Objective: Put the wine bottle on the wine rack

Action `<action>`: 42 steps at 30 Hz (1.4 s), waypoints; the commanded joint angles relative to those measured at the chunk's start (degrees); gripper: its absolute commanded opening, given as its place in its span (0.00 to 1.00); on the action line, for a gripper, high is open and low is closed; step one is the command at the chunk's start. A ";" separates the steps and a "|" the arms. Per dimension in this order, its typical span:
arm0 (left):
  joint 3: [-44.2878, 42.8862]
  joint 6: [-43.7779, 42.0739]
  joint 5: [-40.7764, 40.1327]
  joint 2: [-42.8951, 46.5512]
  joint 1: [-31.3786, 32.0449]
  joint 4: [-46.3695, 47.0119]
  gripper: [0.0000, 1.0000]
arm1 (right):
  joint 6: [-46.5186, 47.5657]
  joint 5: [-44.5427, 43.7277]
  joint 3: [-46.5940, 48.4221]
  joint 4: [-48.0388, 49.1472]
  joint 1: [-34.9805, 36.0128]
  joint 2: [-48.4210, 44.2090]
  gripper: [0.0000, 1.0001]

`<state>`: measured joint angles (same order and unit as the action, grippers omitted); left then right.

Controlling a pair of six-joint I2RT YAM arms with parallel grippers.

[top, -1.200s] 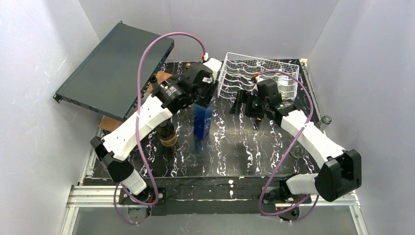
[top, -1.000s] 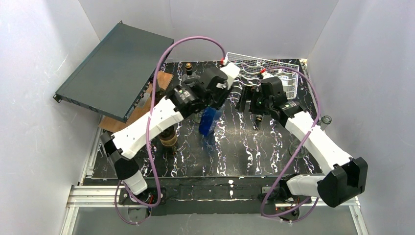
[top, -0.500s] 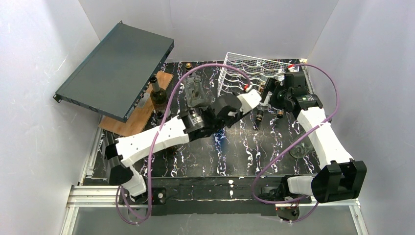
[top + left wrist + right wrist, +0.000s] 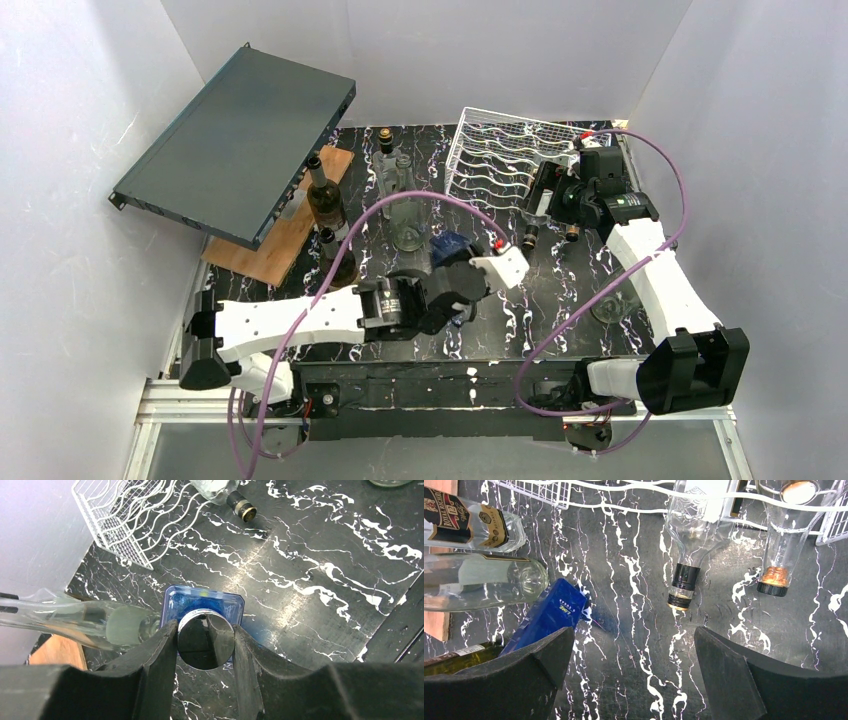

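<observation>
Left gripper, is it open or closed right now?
Shut on the blue bottle. In the left wrist view, the left gripper has a finger pressed against each side of the bottle's silver cap.

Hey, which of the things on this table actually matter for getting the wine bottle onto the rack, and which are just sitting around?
Part of the job: blue bottle, held in the left gripper; white wire wine rack; right gripper, open near the rack.

Just lying about: dark-teal metal case; wooden board; dark wine bottle; clear bottles.
</observation>
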<state>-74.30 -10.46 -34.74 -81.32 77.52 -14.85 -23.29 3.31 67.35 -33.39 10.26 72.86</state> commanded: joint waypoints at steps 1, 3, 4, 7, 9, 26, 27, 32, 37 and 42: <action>5.99 2.16 -2.06 -1.40 4.29 3.86 0.00 | 1.32 1.58 1.03 0.55 0.11 -0.09 1.00; 7.33 0.18 -4.75 -2.95 6.09 5.18 0.00 | 1.32 1.61 0.82 0.61 0.11 -0.32 1.00; 7.92 -0.52 -5.38 -3.71 6.74 5.83 0.00 | 1.32 1.45 0.73 0.75 0.11 -0.49 1.00; 9.46 -0.46 -4.51 -5.38 7.30 6.73 0.00 | 1.19 1.24 0.10 1.07 0.10 -0.70 1.00; 10.11 0.37 -3.27 -5.99 7.30 6.89 0.00 | 1.06 1.47 -0.10 1.16 0.11 -0.54 1.00; 19.15 6.55 9.20 -5.63 7.00 13.05 0.00 | 1.16 1.59 -1.43 1.47 0.10 -0.76 1.00; 19.40 6.67 10.44 -5.73 6.53 12.89 0.00 | 1.14 1.73 -1.43 1.48 0.11 -0.86 1.00; 20.62 8.31 16.36 -5.92 3.36 13.09 0.00 | 1.22 2.32 -1.61 1.39 0.09 -1.35 1.00; 20.05 9.90 18.23 -5.69 1.55 12.40 0.00 | 1.57 3.63 -2.18 1.73 0.15 -1.56 1.00; 18.32 15.96 22.69 -1.60 -2.92 8.51 0.18 | 3.50 4.06 -1.66 0.19 2.76 1.04 1.00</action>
<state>-53.93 0.03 -16.34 -87.20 77.87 -3.31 -22.02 6.02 65.71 -33.30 10.92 72.82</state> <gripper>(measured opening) 0.040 0.997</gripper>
